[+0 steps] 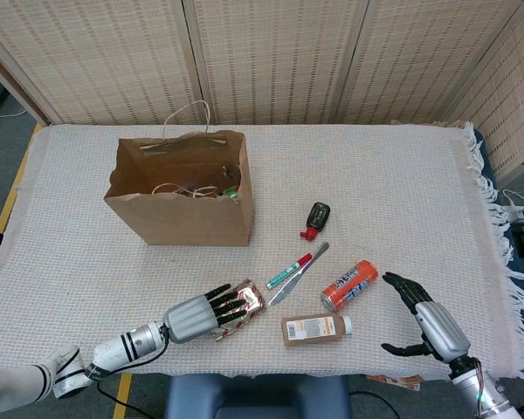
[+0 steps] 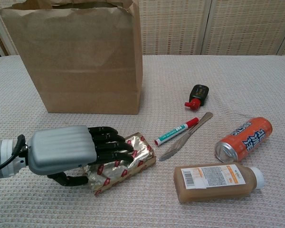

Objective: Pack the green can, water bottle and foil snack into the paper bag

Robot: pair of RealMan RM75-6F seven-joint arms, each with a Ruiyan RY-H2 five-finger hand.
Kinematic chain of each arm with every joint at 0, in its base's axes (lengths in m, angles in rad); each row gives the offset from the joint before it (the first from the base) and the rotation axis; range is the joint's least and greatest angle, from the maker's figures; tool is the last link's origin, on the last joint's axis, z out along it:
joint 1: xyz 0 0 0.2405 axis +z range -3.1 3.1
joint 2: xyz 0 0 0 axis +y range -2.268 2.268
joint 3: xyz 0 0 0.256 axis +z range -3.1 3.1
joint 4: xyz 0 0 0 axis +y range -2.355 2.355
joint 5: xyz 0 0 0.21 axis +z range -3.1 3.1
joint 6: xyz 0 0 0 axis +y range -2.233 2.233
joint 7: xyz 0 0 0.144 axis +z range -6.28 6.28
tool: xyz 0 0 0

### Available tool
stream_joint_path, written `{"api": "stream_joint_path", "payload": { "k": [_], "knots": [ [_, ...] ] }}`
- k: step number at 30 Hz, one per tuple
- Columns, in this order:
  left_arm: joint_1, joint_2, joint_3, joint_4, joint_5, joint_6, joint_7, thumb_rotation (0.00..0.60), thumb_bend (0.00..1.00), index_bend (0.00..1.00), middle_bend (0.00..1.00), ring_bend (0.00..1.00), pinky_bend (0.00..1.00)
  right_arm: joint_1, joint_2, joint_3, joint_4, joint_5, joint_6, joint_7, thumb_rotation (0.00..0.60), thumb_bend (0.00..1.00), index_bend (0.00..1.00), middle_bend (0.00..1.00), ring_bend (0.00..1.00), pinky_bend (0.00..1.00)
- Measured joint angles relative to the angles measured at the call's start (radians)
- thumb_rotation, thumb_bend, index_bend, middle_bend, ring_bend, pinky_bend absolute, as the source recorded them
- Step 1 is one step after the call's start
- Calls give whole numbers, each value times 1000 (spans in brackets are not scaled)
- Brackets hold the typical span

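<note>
The foil snack [image 2: 126, 161] lies on the bench [image 1: 402, 192] near its front edge, ahead of the bag and a little to its right. My left robot hand [image 2: 73, 152] lies over the snack's left part, fingers [image 2: 109, 145] stretched across the top of the foil and thumb curled low at the near side; I cannot tell whether I truly grip it or only rest on it. In the head view the same hand [image 1: 201, 312] covers most of the snack [image 1: 244, 304], whose right end shows past my fingertips.

The paper bag [image 1: 182, 196] stands upright and open, well behind the snack, its handles showing at the mouth. Something green and other items sit inside, too hidden to name.

Just right of the snack lie a marker [image 2: 176, 131] and a knife [image 2: 185, 136], side by side and slanted. Beyond them is a small black and red bottle [image 2: 196, 95]. Further right an orange can [image 2: 243, 139] lies on its side, and in front of it a bottle [image 2: 218, 182] of brown drink lies flat.

My right robot hand [image 1: 422, 316] hovers near the bench's front right corner, open and holding nothing, just right of the can.
</note>
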Motion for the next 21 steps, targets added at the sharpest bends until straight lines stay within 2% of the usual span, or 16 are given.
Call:
{"api": "stream_joint_path", "payload": {
  "k": [1, 3, 7, 8, 11, 15, 21],
  "knots": [
    [-1, -6, 8, 6, 4, 2, 0, 600, 397, 29, 6, 31, 201, 0, 0, 1, 1, 0, 1, 1, 600, 0, 0, 0, 0, 0],
    [-2, -13, 18, 14, 10, 10, -1, 600, 418, 151, 78, 119, 299, -1, -1, 2, 1, 0, 3, 3, 600, 0, 0, 0, 0, 0],
    [4, -29, 36, 31, 16, 42, -24, 600, 505, 425, 421, 429, 574, -3, -4, 4, 5, -1, 11, 7, 600, 0, 0, 0, 0, 0],
    [5, -32, 39, 37, 17, 52, -31, 600, 538, 531, 534, 522, 659, -3, -5, 5, 6, -1, 12, 8, 600, 0, 0, 0, 0, 0],
    [11, -38, 47, 57, 24, 93, -48, 600, 594, 683, 668, 635, 755, -5, -6, 5, 7, -2, 15, 10, 600, 0, 0, 0, 0, 0],
    [27, -29, 46, 69, 16, 156, -77, 600, 624, 737, 726, 684, 780, -6, -7, 6, 9, -1, 17, 11, 600, 0, 0, 0, 0, 0],
    [65, 56, 26, 38, -36, 239, -105, 600, 635, 760, 749, 701, 789, -7, -6, 6, 8, 2, 17, 12, 600, 0, 0, 0, 0, 0]
  ]
}}
